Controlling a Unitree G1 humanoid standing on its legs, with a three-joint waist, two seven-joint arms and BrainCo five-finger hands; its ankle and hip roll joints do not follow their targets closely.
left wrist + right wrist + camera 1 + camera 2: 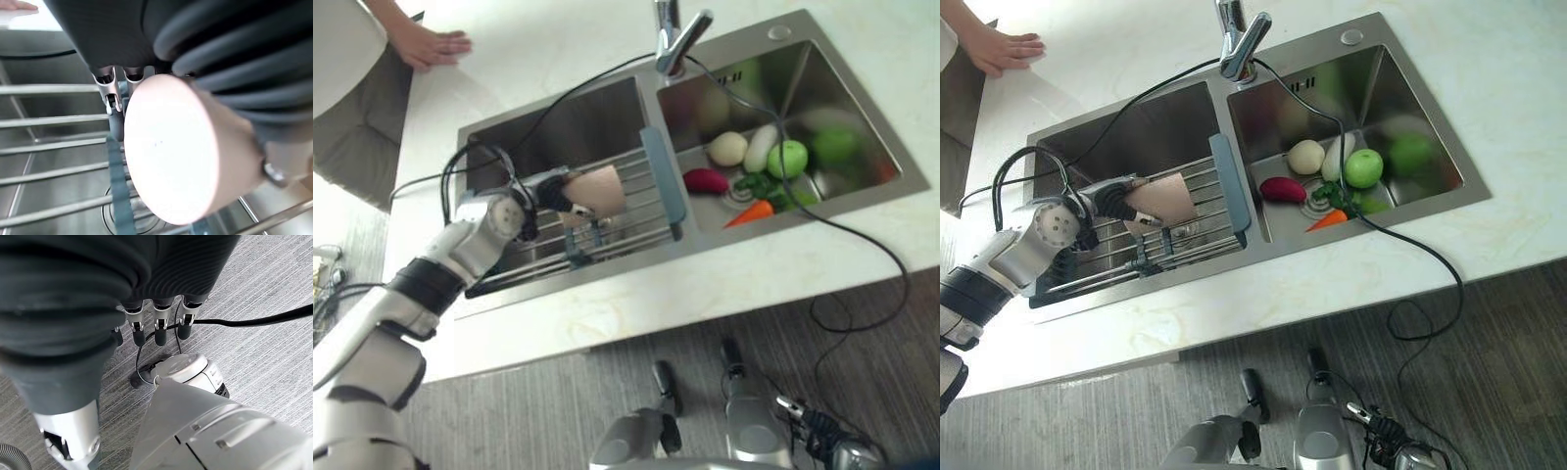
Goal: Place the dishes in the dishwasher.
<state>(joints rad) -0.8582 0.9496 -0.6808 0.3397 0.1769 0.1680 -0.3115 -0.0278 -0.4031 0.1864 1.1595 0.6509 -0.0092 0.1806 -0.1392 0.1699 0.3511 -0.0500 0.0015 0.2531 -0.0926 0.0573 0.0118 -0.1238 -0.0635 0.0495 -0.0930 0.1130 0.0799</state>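
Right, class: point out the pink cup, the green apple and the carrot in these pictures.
pink cup (168, 147), left wrist view, on its flat base.
green apple (1364, 168), right eye view, on its rounded top.
carrot (750, 212), left eye view, on its orange body.

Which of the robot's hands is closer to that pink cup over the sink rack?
The left hand: it grips the pale pink cup above the metal rack. The right hand hangs low over the floor.

— Where's the left hand (1114, 202)?
— Over the wire rack (1197, 227) in the left sink basin (1151, 127), curled round a pink cup (1163, 200).
— And the right basin?
— Vegetables, a green apple (1364, 167) among them.
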